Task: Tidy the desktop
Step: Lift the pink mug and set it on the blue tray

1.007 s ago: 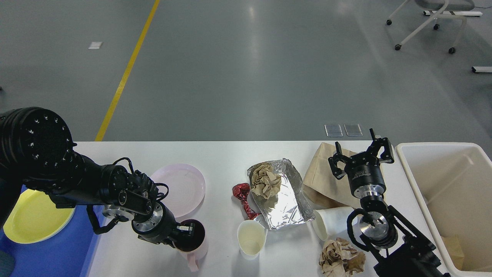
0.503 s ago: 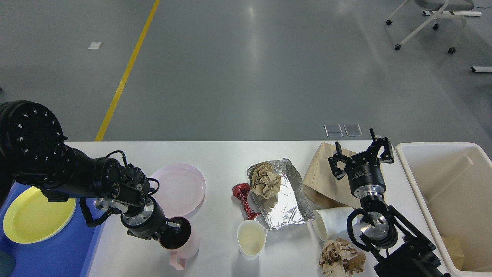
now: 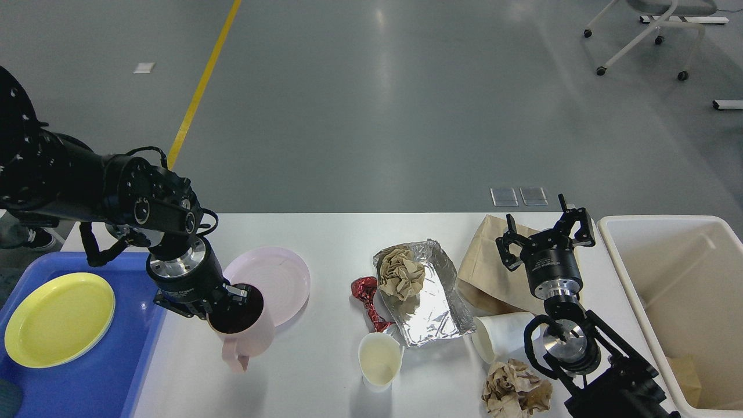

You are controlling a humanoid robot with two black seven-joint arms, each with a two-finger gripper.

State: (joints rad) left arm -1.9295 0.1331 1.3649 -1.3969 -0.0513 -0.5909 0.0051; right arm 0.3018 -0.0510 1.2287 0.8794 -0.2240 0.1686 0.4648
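Evidently, the pink mug [image 3: 244, 334] is held by the left gripper [image 3: 232, 302], whose fingers are closed on its rim with one reaching into the dark interior. Compared with the earlier views, the mug has been raised and drawn back from the near edge of the desktop [image 3: 325, 232]; it is now seen hanging upright, handle toward the viewer, just over the near rim of the pink plate [image 3: 273, 278]. To the outer side of this gripper lies the blue tray [image 3: 133, 360], in which the yellow plate [image 3: 58, 318] is already set; transfer of the mug to that tray is judged to be the step in hand. The right gripper [image 3: 545, 235] has not moved: its fingers are spread wide and nothing is held, above the brown paper bag [image 3: 487, 273]. Inward of it lie the foil sheet [image 3: 435, 302] with crumpled paper, the red wrapper [image 3: 365, 296] and two paper cups [image 3: 380, 360]; outward stands the cream bin [image 3: 667, 278]. Most rubbish remains on the desktop, so tidying is judged far from complete.
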